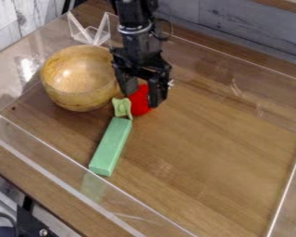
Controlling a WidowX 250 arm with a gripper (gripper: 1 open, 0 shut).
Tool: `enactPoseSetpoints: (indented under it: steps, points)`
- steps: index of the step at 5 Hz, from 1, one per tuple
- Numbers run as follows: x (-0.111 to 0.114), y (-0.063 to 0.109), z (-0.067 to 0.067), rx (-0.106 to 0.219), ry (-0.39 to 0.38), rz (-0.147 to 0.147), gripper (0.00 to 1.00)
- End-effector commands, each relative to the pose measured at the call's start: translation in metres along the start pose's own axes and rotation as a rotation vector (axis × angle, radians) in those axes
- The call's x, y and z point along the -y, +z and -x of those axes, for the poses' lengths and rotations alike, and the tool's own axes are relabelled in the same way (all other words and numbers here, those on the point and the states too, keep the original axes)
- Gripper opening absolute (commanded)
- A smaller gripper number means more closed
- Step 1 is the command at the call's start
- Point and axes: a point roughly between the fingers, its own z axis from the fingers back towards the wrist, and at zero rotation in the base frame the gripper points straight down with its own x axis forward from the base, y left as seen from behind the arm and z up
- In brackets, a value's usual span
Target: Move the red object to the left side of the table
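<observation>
The red object [140, 101] is a small bright red rounded toy lying on the table [218, 120], just right of the wooden bowl. A light green stem piece [121, 108] shows at its lower left. My gripper [140, 89] points straight down and stands open directly over the toy, one black finger on each side of it. The fingers hide most of the toy's top. I cannot tell whether the fingers touch it.
A large wooden bowl [77, 78] stands upright at the left, close beside the gripper. A long flat green block [111, 146] lies in front of the toy, running toward the front edge. Low clear plastic walls [64, 185] ring the tabletop.
</observation>
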Motion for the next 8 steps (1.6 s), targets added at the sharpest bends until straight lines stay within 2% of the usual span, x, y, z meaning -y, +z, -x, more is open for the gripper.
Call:
enactPoseSetpoints:
  steps: [1, 5, 8]
  points:
    - [-0.007, 0.006, -0.008, 0.046, 0.019, -0.007, 1.0]
    - [-0.008, -0.001, -0.013, 0.081, 0.026, 0.018, 1.0]
    - [-0.009, -0.006, -0.016, 0.089, 0.029, 0.03, 1.0]
